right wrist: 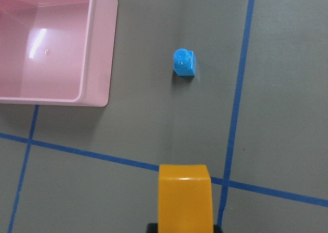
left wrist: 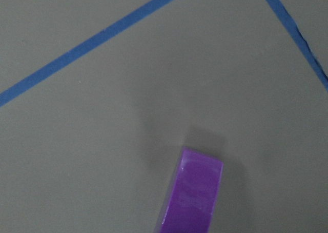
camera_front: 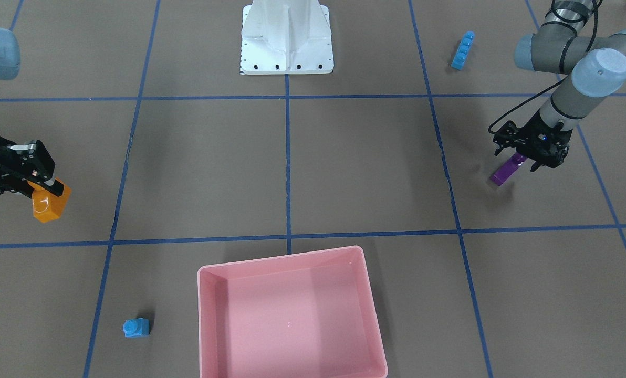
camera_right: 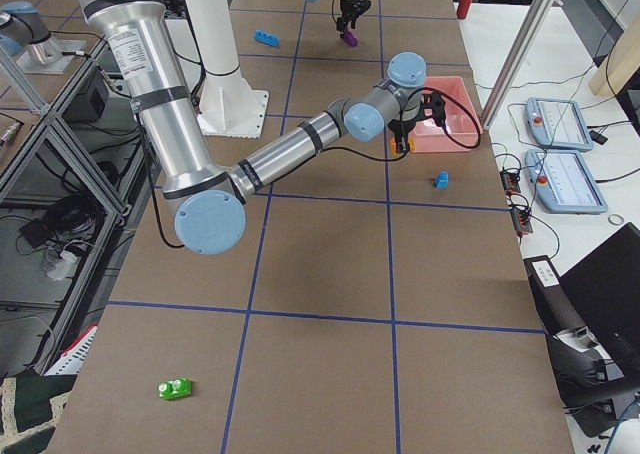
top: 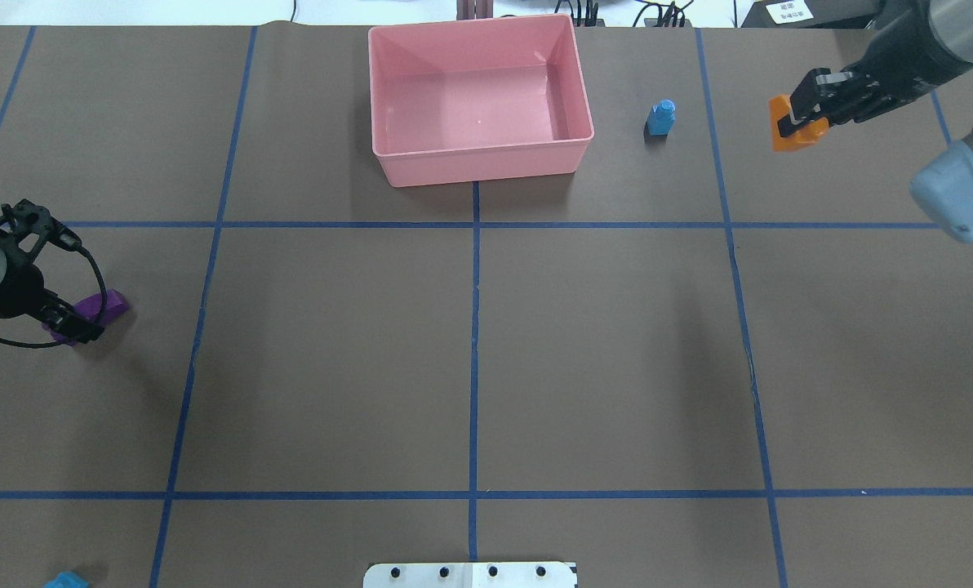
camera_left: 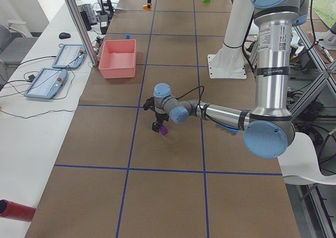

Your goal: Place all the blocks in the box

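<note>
My right gripper (camera_front: 45, 185) is shut on the orange sloped block (camera_front: 51, 205) and holds it above the table; the block also shows in the right wrist view (right wrist: 184, 196). My left gripper (camera_front: 518, 160) is open above the purple bar (camera_front: 504, 172), which lies on the table, and the bar shows in the left wrist view (left wrist: 192, 192). The pink box (camera_front: 281, 258) is empty. The small blue block (camera_front: 136, 327) stands between the box and the orange block. The long light-blue block (camera_front: 462, 50) lies near my left arm. The green block (camera_right: 176, 388) lies far off, past my right arm.
The white base plate (camera_front: 287, 59) of the robot stands at the table's near edge, opposite the box. Blue tape lines (camera_front: 288, 157) divide the brown table into squares. Tablets (camera_left: 52, 75) lie on a side bench beyond the box.
</note>
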Available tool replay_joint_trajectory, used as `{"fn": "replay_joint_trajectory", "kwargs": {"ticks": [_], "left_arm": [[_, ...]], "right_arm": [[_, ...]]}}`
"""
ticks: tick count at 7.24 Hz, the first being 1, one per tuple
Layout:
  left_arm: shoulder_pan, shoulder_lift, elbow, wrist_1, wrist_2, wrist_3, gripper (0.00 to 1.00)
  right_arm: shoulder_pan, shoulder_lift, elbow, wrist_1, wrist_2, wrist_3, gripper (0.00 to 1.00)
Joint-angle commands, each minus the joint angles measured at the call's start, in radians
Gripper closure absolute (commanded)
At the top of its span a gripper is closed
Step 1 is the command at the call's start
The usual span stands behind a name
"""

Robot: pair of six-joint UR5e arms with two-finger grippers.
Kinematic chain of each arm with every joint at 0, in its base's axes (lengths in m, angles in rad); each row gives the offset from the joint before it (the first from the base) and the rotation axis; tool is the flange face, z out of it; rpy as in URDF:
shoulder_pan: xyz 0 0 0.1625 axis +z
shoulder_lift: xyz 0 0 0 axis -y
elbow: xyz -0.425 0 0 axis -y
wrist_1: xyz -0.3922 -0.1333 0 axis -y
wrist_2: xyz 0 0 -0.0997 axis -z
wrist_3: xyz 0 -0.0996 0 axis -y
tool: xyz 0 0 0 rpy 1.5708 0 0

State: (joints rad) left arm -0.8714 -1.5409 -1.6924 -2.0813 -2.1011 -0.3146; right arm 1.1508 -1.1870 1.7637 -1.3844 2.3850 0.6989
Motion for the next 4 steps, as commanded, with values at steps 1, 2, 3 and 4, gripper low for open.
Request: {"fn": "replay_joint_trajectory", "kwargs": {"ticks": [1, 2, 3, 4], "left_arm": [[0.015, -0.014, 0.026, 0.003, 0.001, 0.005, 0.26], [0.017, -0.021, 0.039, 0.003, 0.001, 0.005, 0.58], [0.022, -0.021, 0.039, 0.003, 0.003, 0.005, 0.92], [0.020, -0.019, 0.031, 0.004, -0.008, -0.001, 1.00]], "right_arm": [[-0.049, 0.107, -0.058, -0.001, -0.039, 0.091, 1.00], [-0.065, 0.154, -0.102, -0.001, -0.058, 0.094, 1.00], [-0.069, 0.226, -0.171, -0.001, -0.070, 0.094, 1.00], [-0.080, 0.280, -0.211, -0.001, -0.081, 0.096, 1.00]]}}
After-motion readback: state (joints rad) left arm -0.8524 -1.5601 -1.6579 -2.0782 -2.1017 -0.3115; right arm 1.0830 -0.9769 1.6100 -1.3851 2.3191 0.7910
